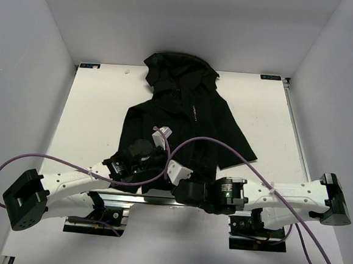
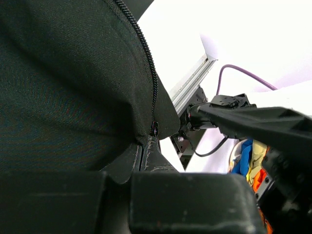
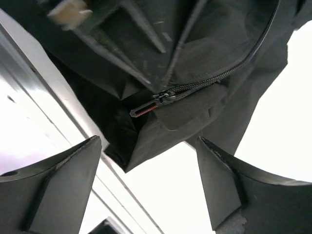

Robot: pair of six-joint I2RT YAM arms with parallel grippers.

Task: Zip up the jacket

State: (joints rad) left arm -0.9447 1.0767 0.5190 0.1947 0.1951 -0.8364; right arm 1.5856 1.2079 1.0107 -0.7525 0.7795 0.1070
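Observation:
The black hooded jacket [image 1: 184,114] lies on the white table with its hood at the far side. My left gripper [image 1: 145,156] is at the hem near the front edge. In the left wrist view it [image 2: 142,155] is shut on the jacket's bottom hem, right below the end of the zipper teeth [image 2: 147,58]. My right gripper [image 1: 172,168] is beside it. In the right wrist view it [image 3: 146,170] is open and empty, just short of the zipper slider [image 3: 164,96] and its pull tab [image 3: 144,111]. The zipper is open above the slider.
The metal rail [image 3: 48,112] along the table's near edge runs right under both grippers. A purple cable [image 1: 224,149] arcs over the jacket's lower part. White walls [image 1: 30,47] enclose the table on three sides. My right arm [image 2: 263,122] is close beside the left gripper.

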